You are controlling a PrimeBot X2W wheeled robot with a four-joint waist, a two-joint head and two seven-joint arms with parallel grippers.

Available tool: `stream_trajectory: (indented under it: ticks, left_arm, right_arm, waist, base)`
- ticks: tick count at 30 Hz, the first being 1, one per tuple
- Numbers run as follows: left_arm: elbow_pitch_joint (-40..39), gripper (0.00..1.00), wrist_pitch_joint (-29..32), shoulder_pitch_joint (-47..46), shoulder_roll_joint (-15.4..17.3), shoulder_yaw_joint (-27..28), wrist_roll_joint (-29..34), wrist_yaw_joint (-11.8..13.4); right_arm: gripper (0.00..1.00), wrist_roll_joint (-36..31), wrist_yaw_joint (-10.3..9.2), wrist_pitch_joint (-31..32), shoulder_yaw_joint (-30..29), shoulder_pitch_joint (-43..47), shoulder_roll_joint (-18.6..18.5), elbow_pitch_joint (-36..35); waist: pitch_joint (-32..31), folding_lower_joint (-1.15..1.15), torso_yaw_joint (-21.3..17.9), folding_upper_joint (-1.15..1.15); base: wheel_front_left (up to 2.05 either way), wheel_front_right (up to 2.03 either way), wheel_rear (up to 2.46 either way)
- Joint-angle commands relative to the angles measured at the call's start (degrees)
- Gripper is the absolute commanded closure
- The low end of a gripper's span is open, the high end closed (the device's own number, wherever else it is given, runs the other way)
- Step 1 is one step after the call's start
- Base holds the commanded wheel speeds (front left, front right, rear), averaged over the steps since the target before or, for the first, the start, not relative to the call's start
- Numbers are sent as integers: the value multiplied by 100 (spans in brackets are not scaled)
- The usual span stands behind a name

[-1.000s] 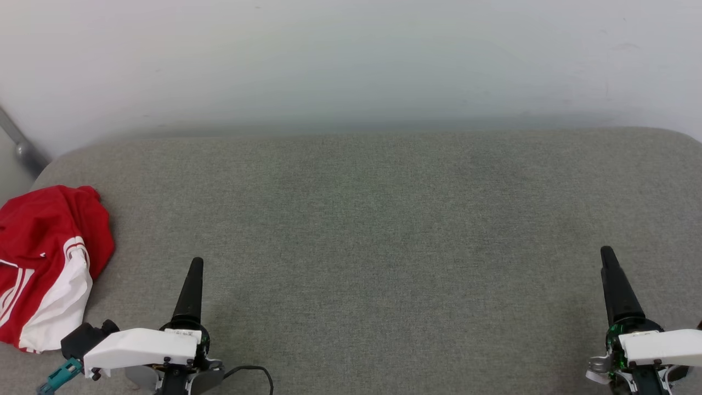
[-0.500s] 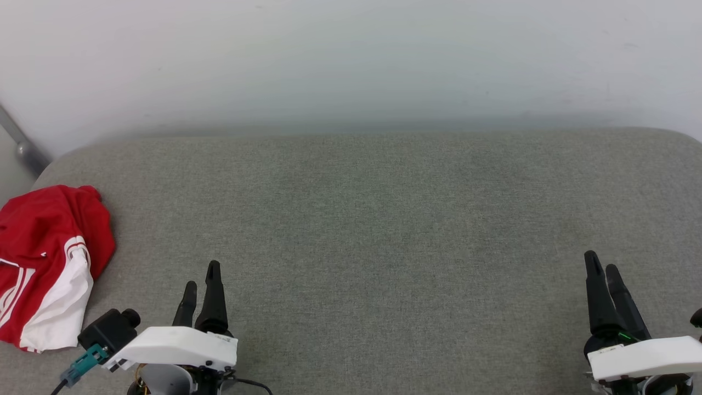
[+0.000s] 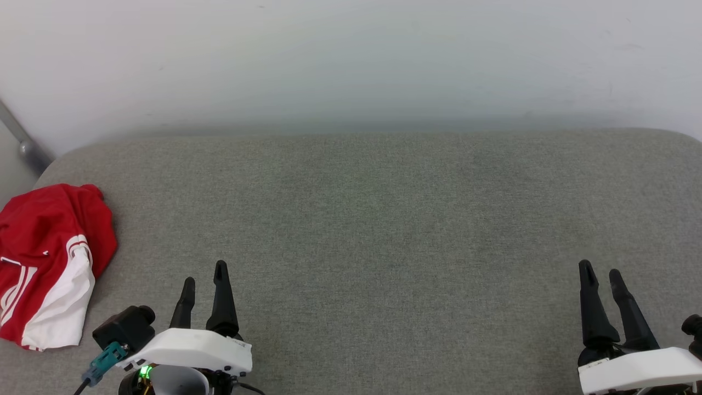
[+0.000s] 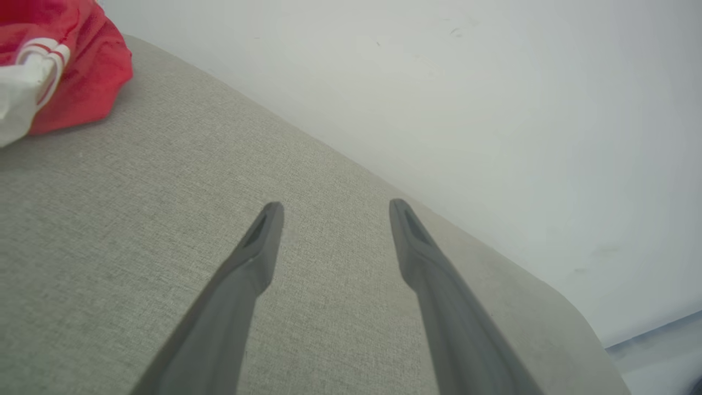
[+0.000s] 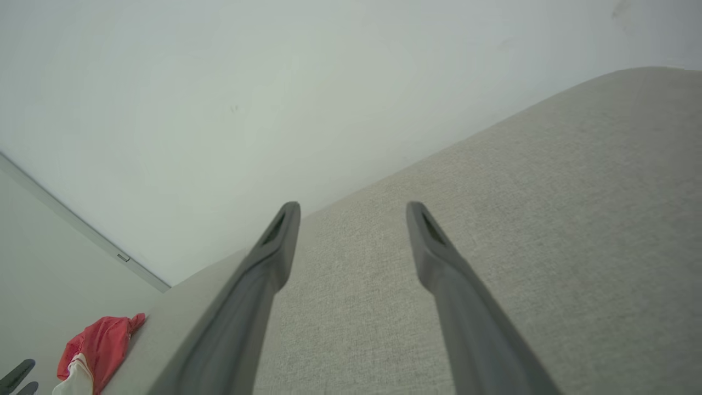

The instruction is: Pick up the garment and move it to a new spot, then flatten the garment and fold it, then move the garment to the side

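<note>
Left fingers (image 3: 222, 296) and right fingers (image 3: 590, 302) spread, empty, over grey cushion (image 3: 384, 219); white wall (image 3: 351, 55) behind.

1. Crumpled red-and-white garment (image 3: 49, 258) at far left edge of grey cushion (image 3: 384, 219).
2. Lower left: left claw (image 3: 204, 272), fingers parted, near garment, not touching.
3. Lower right: right claw (image 3: 599, 269), fingers parted, empty.

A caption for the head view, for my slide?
Red garment crumpled at left; left gripper and right gripper open.
</note>
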Motion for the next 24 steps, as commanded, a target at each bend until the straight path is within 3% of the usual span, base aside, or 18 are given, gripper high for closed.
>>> stream_trajectory:
  ticks: [1, 24]
  left_arm:
    - [-95, 0, -61, 20, 13, -39, 211, 45]
    - [-259, 0, -407, 119, 28, -347, 1654, 225]
  right_arm:
    - [0, -213, -1, -67, 7, 12, -1, -114]
    - [0, -1581, -1, -416, 57, 218, 2, -511]
  waist:
    - [2, -1, 1, 0]
    - [42, -1, 27, 0]
  base:
    - [0, 0, 0]
    - [0, 0, 0]
